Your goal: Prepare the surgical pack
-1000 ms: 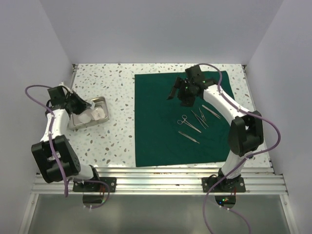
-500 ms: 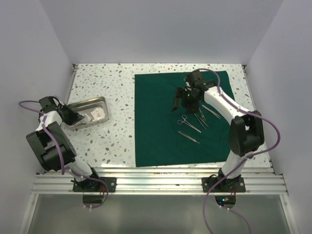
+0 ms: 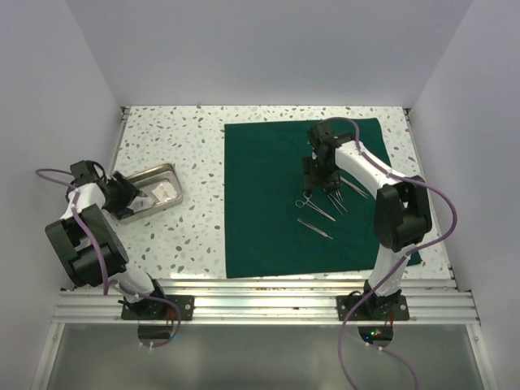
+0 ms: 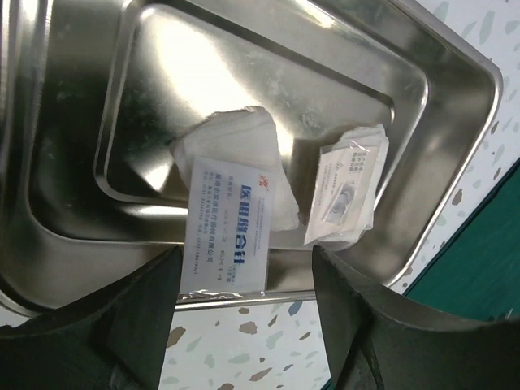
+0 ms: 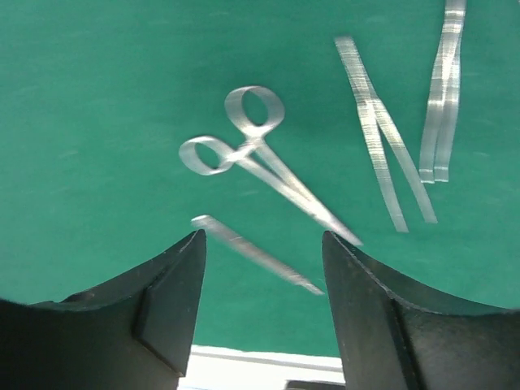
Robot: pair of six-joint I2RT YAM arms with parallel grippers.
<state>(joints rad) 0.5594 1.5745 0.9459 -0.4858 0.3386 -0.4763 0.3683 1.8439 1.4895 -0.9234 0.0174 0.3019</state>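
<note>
The left arm is folded tight at the left edge of the worktop, with the left gripper low, its fingers spread and a just-released white packet between them. The right arm reaches over the instruments on the green cloth. The right gripper points down, jaws parted and empty.

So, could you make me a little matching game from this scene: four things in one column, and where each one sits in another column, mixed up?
Things:
1. scissors
2. steel tray
3. white packets
4. green cloth

Places:
A. inside the tray
B. spread flat over the right part of the table
C. on the bare speckled top, left of the cloth
D. lying on the cloth

Pairs: 1-D, 2-C, 3-A, 4-B.
</note>
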